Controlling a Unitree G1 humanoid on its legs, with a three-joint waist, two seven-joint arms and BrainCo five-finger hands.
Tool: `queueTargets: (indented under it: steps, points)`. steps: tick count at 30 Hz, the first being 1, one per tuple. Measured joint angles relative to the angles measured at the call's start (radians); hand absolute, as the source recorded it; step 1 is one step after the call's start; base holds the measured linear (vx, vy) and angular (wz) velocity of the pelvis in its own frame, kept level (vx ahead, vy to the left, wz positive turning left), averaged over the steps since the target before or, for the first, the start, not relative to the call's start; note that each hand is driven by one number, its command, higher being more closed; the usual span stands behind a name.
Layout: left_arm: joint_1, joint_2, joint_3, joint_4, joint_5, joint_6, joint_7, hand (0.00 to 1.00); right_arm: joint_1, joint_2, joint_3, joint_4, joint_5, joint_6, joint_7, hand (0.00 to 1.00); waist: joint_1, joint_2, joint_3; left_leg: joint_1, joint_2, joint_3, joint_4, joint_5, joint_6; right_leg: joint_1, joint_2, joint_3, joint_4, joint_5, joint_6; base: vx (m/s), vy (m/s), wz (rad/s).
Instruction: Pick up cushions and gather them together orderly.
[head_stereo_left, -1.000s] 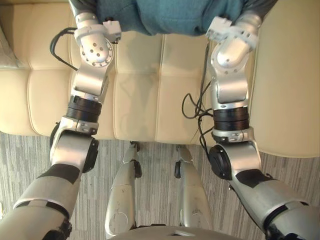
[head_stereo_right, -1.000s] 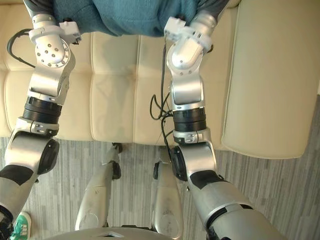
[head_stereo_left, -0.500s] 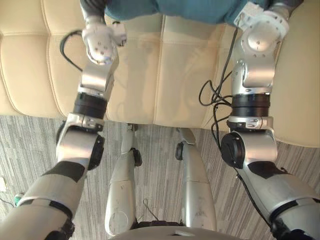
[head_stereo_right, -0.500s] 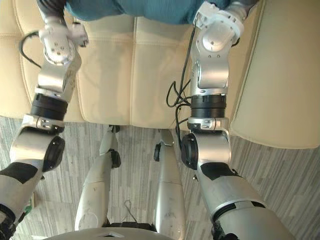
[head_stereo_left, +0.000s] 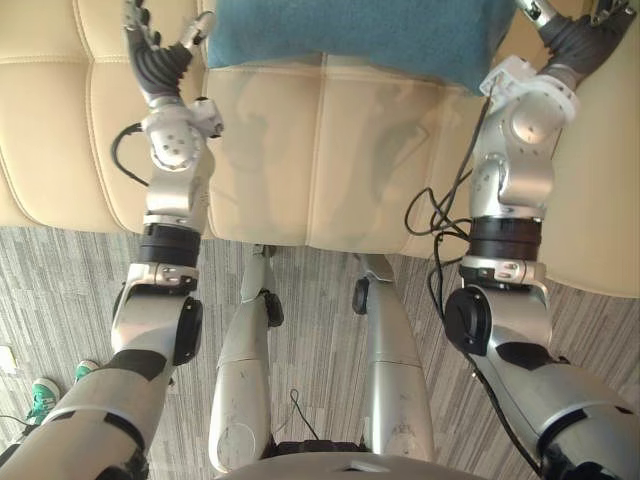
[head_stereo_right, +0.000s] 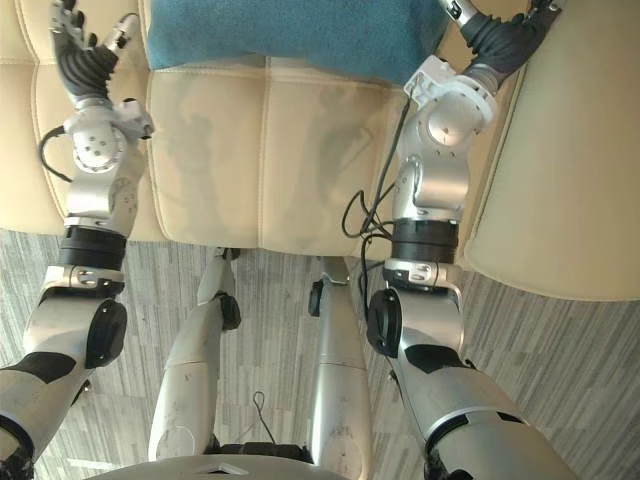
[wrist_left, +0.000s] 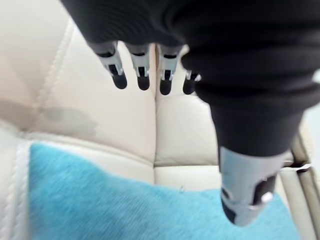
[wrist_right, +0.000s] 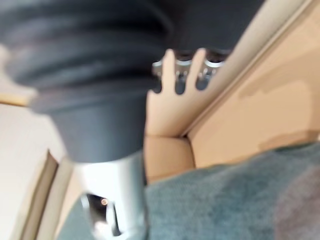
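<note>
A teal cushion (head_stereo_left: 350, 35) stands upright on the cream sofa seat (head_stereo_left: 320, 150), against the backrest. My left hand (head_stereo_left: 152, 42) is raised just off the cushion's left end, open, with straight fingers (wrist_left: 141, 70) and its thumb spread; it holds nothing. The left wrist view has the cushion (wrist_left: 100, 200) below that hand, apart from it. My right hand (head_stereo_right: 500, 32) hovers at the cushion's right end by the armrest, open too, its fingers (wrist_right: 180, 75) straight beside the cushion (wrist_right: 225, 195).
The sofa's wide armrest (head_stereo_left: 600, 200) stands close on the right of my right arm. Grey striped carpet (head_stereo_left: 60, 290) runs in front of the sofa. A person's green shoe (head_stereo_left: 45, 395) is on the carpet at the lower left.
Both hands have come off the teal cushion and opened. The cushion now rests on the seat between them. The head camera has shifted, so the whole picture has moved.
</note>
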Motion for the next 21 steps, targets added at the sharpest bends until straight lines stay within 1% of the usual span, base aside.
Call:
queueTargets:
  steps: [3, 4, 5, 6, 7, 8, 9, 11, 13, 14, 15, 16, 17, 19, 21]
  points:
    - [0.084, 0.033, 0.032, -0.087, -0.013, -0.012, -0.013, 0.00, 0.101, -0.027, -0.005, -0.093, -0.001, -0.001, 0.030, 0.00, 0.001, 0.000, 0.000, 0.027, 0.003, -0.002, 0.023, -0.013, 0.005, 0.038, -0.001, -0.005, 0.007, -0.013, 0.001, -0.03, -0.045, 0.05]
    - [0.133, 0.037, 0.037, -0.120, -0.020, -0.014, -0.016, 0.00, 0.152, -0.031, -0.006, -0.131, -0.002, -0.003, 0.037, 0.00, 0.001, -0.001, 0.000, 0.051, 0.003, -0.007, 0.030, -0.021, 0.007, 0.065, -0.005, -0.010, 0.016, -0.024, 0.001, -0.03, -0.087, 0.13]
    - [0.225, 0.037, 0.040, -0.180, -0.039, -0.024, -0.030, 0.00, 0.242, -0.035, -0.005, -0.186, -0.003, -0.015, 0.053, 0.00, 0.000, -0.001, 0.000, 0.091, 0.003, -0.015, 0.044, -0.042, 0.002, 0.112, -0.008, -0.018, 0.022, -0.040, 0.001, -0.03, -0.094, 0.13]
    - [0.262, 0.036, 0.040, -0.202, -0.040, -0.031, -0.037, 0.00, 0.279, -0.035, -0.005, -0.212, -0.003, -0.018, 0.061, 0.00, 0.000, -0.001, 0.000, 0.103, 0.004, -0.018, 0.052, -0.053, -0.001, 0.130, -0.008, -0.021, 0.023, -0.047, 0.001, -0.01, -0.116, 0.14]
    - [0.367, 0.026, 0.046, -0.270, -0.041, -0.046, -0.055, 0.00, 0.383, -0.035, -0.004, -0.283, -0.005, -0.030, 0.078, 0.00, 0.000, -0.002, -0.001, 0.135, 0.007, -0.025, 0.078, -0.078, -0.003, 0.176, -0.009, -0.028, 0.025, -0.059, 0.002, 0.01, -0.092, 0.08]
    - [0.410, 0.019, 0.051, -0.292, -0.040, -0.051, -0.060, 0.00, 0.424, -0.034, -0.003, -0.306, -0.007, -0.038, 0.090, 0.00, 0.001, -0.002, -0.001, 0.148, 0.009, -0.025, 0.086, -0.087, -0.003, 0.193, -0.009, -0.029, 0.025, -0.065, 0.003, 0.02, -0.102, 0.03]
    - [0.512, -0.010, 0.068, -0.331, -0.036, -0.054, -0.078, 0.00, 0.516, -0.030, 0.006, -0.345, -0.032, -0.048, 0.118, 0.00, 0.005, -0.006, -0.004, 0.180, 0.012, -0.022, 0.101, -0.105, -0.002, 0.232, -0.008, -0.029, 0.021, -0.075, 0.004, 0.03, -0.067, -0.06]
    - [0.648, -0.063, 0.080, -0.345, -0.020, -0.053, -0.097, 0.00, 0.628, -0.007, 0.025, -0.364, -0.062, -0.058, 0.163, 0.00, 0.007, -0.008, -0.019, 0.214, 0.019, -0.021, 0.128, -0.130, -0.002, 0.284, -0.004, -0.033, 0.004, -0.081, 0.002, 0.05, -0.062, -0.11]
    - [0.774, -0.129, 0.081, -0.336, 0.011, -0.043, -0.120, 0.00, 0.736, 0.031, 0.069, -0.361, -0.085, -0.058, 0.210, 0.00, 0.012, -0.016, -0.052, 0.245, 0.033, -0.018, 0.158, -0.165, -0.008, 0.341, 0.009, -0.033, -0.028, -0.087, 0.007, 0.08, -0.049, -0.20]
    - [0.869, -0.179, 0.082, -0.313, 0.055, -0.032, -0.129, 0.00, 0.831, 0.079, 0.099, -0.350, -0.107, -0.058, 0.246, 0.00, 0.015, -0.027, -0.075, 0.288, 0.046, -0.013, 0.182, -0.189, -0.012, 0.401, 0.019, -0.035, -0.055, -0.084, 0.006, 0.09, -0.045, -0.21]
    - [0.896, -0.197, 0.082, -0.297, 0.078, -0.025, -0.129, 0.00, 0.864, 0.095, 0.109, -0.342, -0.114, -0.058, 0.260, 0.00, 0.016, -0.029, -0.088, 0.301, 0.051, -0.012, 0.196, -0.199, -0.012, 0.425, 0.023, -0.036, -0.064, -0.083, 0.007, 0.12, -0.046, -0.25]
    - [0.961, -0.236, 0.088, -0.249, 0.115, -0.006, -0.131, 0.00, 0.932, 0.130, 0.129, -0.300, -0.119, -0.057, 0.287, 0.00, 0.019, -0.035, -0.121, 0.342, 0.062, -0.009, 0.224, -0.234, -0.008, 0.484, 0.029, -0.037, -0.086, -0.087, 0.004, 0.14, -0.024, -0.21]
    - [1.022, -0.265, 0.095, -0.192, 0.123, 0.010, -0.150, 0.00, 0.991, 0.161, 0.132, -0.250, -0.115, -0.056, 0.321, 0.00, 0.024, -0.041, -0.162, 0.385, 0.069, -0.001, 0.242, -0.260, -0.013, 0.536, 0.034, -0.034, -0.105, -0.091, 0.009, 0.14, -0.015, -0.20]
    - [1.071, -0.281, 0.103, -0.120, 0.121, 0.020, -0.170, 0.00, 1.046, 0.181, 0.133, -0.181, -0.111, -0.055, 0.349, 0.00, 0.025, -0.044, -0.204, 0.425, 0.074, 0.007, 0.256, -0.285, -0.018, 0.589, 0.044, -0.031, -0.128, -0.091, 0.010, 0.13, 0.000, -0.17]
    - [1.106, -0.284, 0.114, 0.030, 0.119, 0.031, -0.213, 0.00, 1.086, 0.210, 0.132, -0.017, -0.111, -0.053, 0.389, 0.00, 0.025, -0.047, -0.256, 0.491, 0.082, 0.014, 0.263, -0.316, -0.023, 0.672, 0.047, -0.029, -0.174, -0.091, 0.011, 0.12, 0.015, -0.14]
